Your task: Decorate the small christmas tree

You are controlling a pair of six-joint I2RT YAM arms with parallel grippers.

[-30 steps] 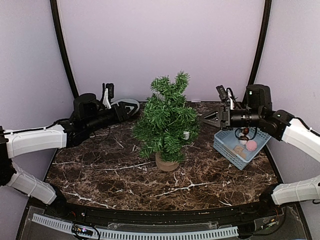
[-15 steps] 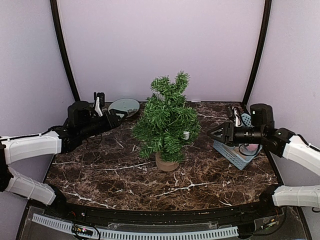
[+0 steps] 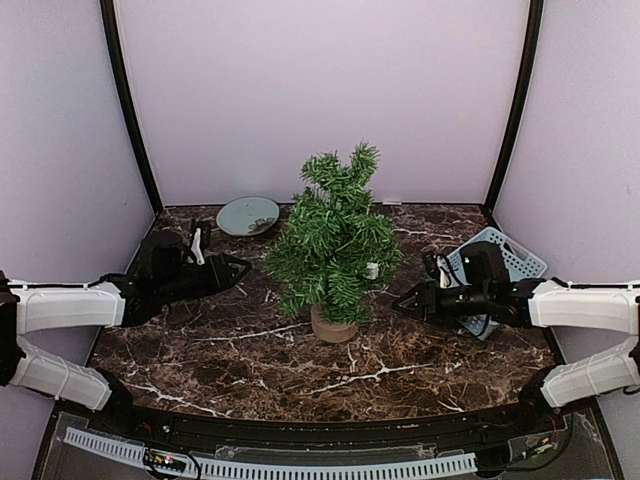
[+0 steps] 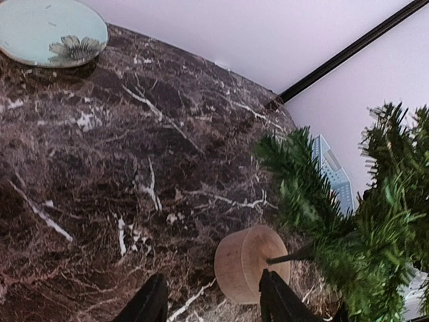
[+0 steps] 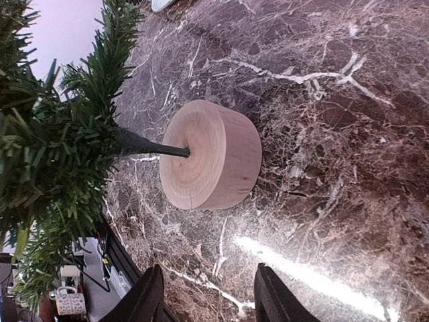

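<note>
The small christmas tree [image 3: 333,238] stands mid-table on its round tan wooden stump base [image 3: 333,325]. A small white ornament [image 3: 371,269] hangs on its right side. The stump also shows in the left wrist view [image 4: 251,263] and the right wrist view [image 5: 211,164]. My left gripper [image 3: 240,268] is open and empty, low over the table left of the tree. My right gripper [image 3: 402,303] is open and empty, low over the table right of the stump. Both point toward the tree.
A pale blue plate [image 3: 248,214] lies at the back left; it also shows in the left wrist view [image 4: 50,32]. A light blue basket [image 3: 510,262] sits at the right, partly hidden by my right arm. The table is dark veined marble [image 3: 250,350].
Both arms have come down and back from beside the tree to low over the table. The right gripper moved almost straight down. The plate is now uncovered.
</note>
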